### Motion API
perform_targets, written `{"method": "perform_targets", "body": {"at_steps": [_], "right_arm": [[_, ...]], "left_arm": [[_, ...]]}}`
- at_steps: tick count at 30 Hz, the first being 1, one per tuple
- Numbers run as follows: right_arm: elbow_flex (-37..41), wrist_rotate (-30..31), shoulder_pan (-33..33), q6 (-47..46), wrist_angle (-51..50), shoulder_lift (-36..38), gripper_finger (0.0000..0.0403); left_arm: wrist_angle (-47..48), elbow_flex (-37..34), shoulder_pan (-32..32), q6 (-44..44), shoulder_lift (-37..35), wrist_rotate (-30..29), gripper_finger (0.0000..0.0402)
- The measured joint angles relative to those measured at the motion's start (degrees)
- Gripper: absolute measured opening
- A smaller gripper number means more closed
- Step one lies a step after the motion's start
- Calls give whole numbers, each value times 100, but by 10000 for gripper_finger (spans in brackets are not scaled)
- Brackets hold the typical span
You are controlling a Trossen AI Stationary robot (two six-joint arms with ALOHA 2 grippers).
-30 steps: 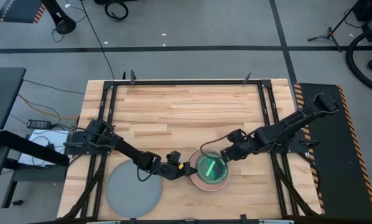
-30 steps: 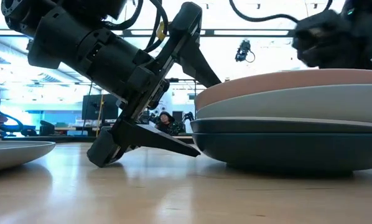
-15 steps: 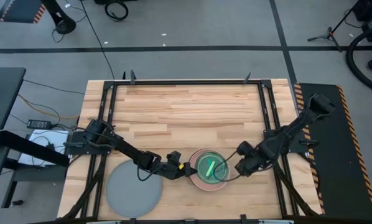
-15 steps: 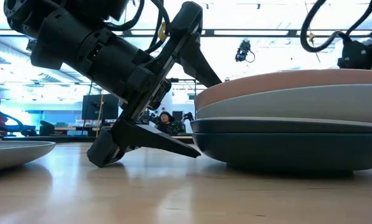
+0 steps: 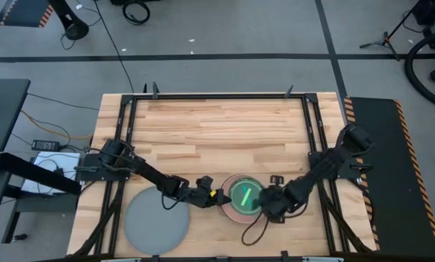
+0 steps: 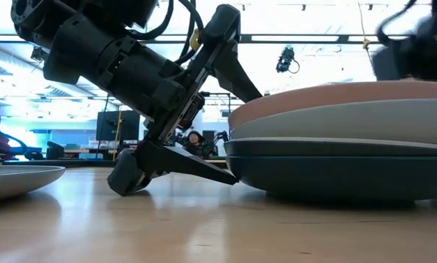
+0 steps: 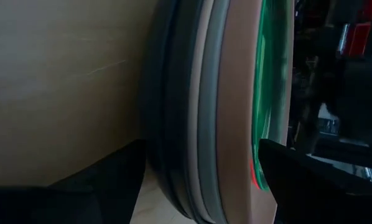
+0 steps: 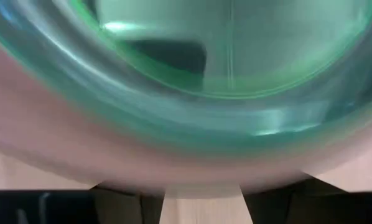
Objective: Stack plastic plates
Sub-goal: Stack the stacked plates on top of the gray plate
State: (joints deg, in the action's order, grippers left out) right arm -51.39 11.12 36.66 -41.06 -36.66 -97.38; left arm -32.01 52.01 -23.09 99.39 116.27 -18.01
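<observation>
A stack of plates [image 5: 245,196] stands near the table's front middle. From the bottom it is two dark teal plates [image 6: 335,172], a pale blue-grey one [image 6: 335,120], a salmon pink one [image 6: 335,96], and a green plate on top [image 5: 244,195]. My left gripper [image 5: 217,197] is open at the stack's left rim, with one finger low by the table [image 6: 196,169] and one above the rim [image 6: 237,69]. My right gripper [image 5: 268,206] is open at the stack's near right rim, with the pink rim [image 8: 173,168] just ahead of its fingers. The large grey plate [image 5: 157,222] lies alone at the front left. My left gripper stands with its fingers on either side of the stack's left rim [image 7: 201,124], coming level from the table's left. The lower finger's tip [image 6: 229,179] reaches the foot of the bottom teal plate; I cannot tell whether it touches.
The table's black frame rails [image 5: 316,145] run along its left and right sides. A cable from the right arm loops on the table just in front of the stack [image 5: 252,231]. The bare wood of the table's far half [image 5: 217,131] is open.
My right gripper has swung from the stack's far right side toward the table's near edge, round the stack's right side, and now stands at its near right rim. The stack has not moved.
</observation>
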Motion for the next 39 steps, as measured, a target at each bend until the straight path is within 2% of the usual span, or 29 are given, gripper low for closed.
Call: {"method": "perform_targets", "body": {"at_steps": [3, 11, 21, 25, 32, 39], "right_arm": [[-269, 161, -127, 358, -64, -182, 190], [-469, 20, -342, 660, 181, -448, 190], [-469, 43, -342, 573, 362, -437, 190], [-469, 63, -342, 453, 374, -431, 190], [-471, 31, -349, -304, 46, -407, 190], [-483, 260, -71, -1193, -502, -120, 190]], "left_arm": [[30, -2, 0, -8, -2, -21, 314], [-8, 0, -3, -269, -2, -253, 314], [-21, 4, 44, -645, -2, -472, 312], [-101, 4, 46, -762, -1, -704, 284], [-410, -15, 44, -979, 4, -839, 200], [22, 1, 59, -1029, -223, -755, 184]]}}
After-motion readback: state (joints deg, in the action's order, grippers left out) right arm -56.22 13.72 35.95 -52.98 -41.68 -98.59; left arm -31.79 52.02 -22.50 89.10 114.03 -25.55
